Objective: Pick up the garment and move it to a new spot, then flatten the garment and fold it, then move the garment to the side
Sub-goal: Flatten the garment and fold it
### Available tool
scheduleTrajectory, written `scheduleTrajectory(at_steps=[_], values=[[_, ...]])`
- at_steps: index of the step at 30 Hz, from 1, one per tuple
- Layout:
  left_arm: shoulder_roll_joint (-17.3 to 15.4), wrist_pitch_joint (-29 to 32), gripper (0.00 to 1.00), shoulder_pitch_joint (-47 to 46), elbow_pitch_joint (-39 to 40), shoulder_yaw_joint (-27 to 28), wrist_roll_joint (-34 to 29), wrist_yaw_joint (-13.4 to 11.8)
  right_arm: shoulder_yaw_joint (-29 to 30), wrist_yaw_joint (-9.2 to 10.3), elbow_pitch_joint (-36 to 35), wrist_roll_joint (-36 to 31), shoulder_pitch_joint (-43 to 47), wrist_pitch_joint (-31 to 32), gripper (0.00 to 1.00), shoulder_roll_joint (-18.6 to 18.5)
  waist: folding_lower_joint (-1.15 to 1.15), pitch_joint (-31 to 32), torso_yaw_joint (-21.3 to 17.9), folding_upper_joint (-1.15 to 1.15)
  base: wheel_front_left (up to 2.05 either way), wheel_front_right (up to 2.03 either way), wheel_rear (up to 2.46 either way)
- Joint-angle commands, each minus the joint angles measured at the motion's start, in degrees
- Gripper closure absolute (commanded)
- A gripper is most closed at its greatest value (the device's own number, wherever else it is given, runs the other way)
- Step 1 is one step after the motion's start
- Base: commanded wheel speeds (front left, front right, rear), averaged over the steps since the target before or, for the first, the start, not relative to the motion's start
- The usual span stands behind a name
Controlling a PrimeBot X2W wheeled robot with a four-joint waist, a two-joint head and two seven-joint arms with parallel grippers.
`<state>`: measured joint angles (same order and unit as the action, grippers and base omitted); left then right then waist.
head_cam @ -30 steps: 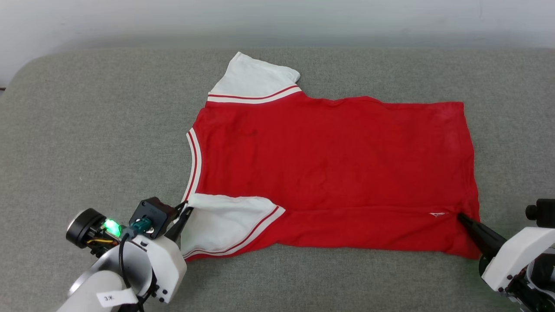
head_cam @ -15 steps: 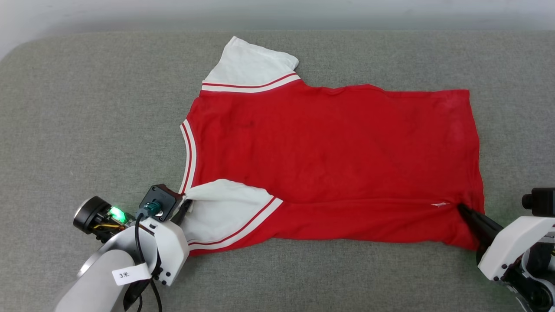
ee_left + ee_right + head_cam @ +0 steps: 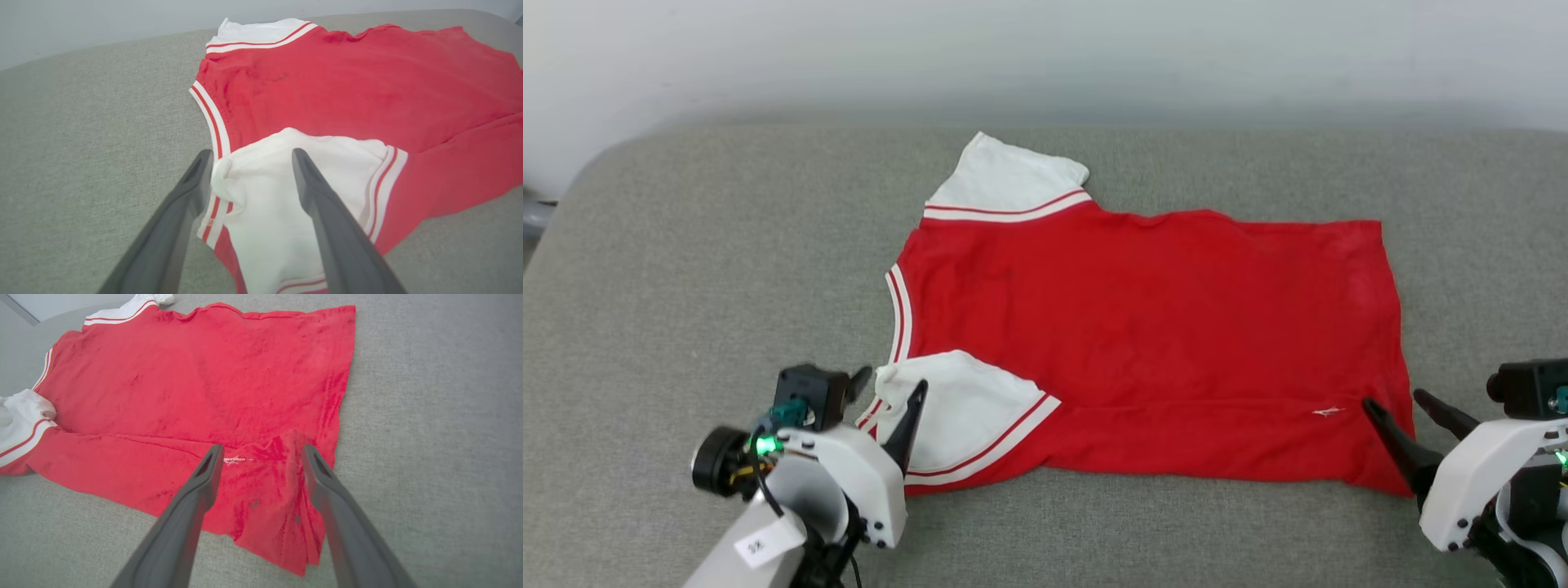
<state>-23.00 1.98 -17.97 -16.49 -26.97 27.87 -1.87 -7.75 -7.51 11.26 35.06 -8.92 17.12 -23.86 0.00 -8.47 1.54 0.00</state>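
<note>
A red jersey-style T-shirt (image 3: 1143,327) with white short sleeves lies spread sideways across the middle of the head view. It rests on a desk covered in grey woven fabric (image 3: 686,286), with its collar toward the left of the frame and its hem toward the right. The striped red-and-white collar trim (image 3: 898,310) curves down the shirt's left edge. One white sleeve (image 3: 1005,184) sticks out toward the upper centre of the frame. The other white sleeve (image 3: 964,408) lies turned in over the red body at the lower left. A long crease runs along the shirt's lower edge, and a small white mark (image 3: 1327,412) sits near its right end. A pale wall (image 3: 1045,49) fills the top of the frame.

The left gripper (image 3: 888,400) is at the lower left of the head view, its two dark fingers spread apart and released. In the left wrist view, the left gripper (image 3: 251,157) straddles the bunched corner of the near sleeve, and the cloth there sits right against the left-hand finger (image 3: 192,183).

The right gripper (image 3: 1395,402) is at the lower right, also spread wide and grasping nothing. In the right wrist view, the right gripper (image 3: 262,451) frames the hem corner of the shirt (image 3: 196,375). A raised wrinkle of red cloth stands just beside the right-hand finger (image 3: 327,486).
</note>
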Motion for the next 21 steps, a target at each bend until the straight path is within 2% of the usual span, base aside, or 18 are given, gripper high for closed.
scheduleTrajectory(at_steps=[1,5,10,11,14,17,21], values=[[0.1,0.9,0.00,2.3,2.0,0.8,1.2,-1.2,0.6,0.05,-1.6,-2.2,1.6,1.4,0.00,-0.1,0.00,1.7,0.3,0.00,0.00,0.00,0.00],[-1.0,3.7,0.00,6.9,7.4,1.7,2.7,-4.0,2.8,0.05,-6.3,-5.1,4.3,6.1,0.00,1.4,0.00,2.7,0.3,0.00,0.00,0.00,0.00],[-3.3,11.3,0.00,12.1,14.1,2.3,4.5,-8.0,6.5,0.05,-11.8,-9.5,8.3,15.2,0.00,3.5,0.00,2.6,-0.3,0.00,0.00,0.00,0.00],[-3.3,11.3,0.00,12.1,14.1,2.3,4.5,-8.0,6.5,0.05,-11.8,-9.5,8.3,15.2,0.00,3.5,0.00,2.6,-0.3,0.00,0.00,0.00,0.00],[-5.1,15.5,0.00,14.4,16.8,2.3,4.2,-10.5,8.6,0.05,-15.4,-12.5,9.8,20.1,0.00,5.4,0.00,1.7,-0.9,0.00,0.00,0.00,0.00],[-6.4,18.6,0.00,15.3,18.5,1.9,3.7,-12.0,9.7,0.05,-18.7,-14.7,10.8,24.0,0.00,7.4,0.00,0.6,-1.6,0.00,0.00,0.00,0.00],[-6.3,19.9,0.00,15.0,19.3,2.5,4.2,-13.7,10.6,0.05,-22.5,-16.0,11.2,27.2,0.00,9.1,0.00,-1.0,-2.4,0.00,0.00,0.00,0.00]])
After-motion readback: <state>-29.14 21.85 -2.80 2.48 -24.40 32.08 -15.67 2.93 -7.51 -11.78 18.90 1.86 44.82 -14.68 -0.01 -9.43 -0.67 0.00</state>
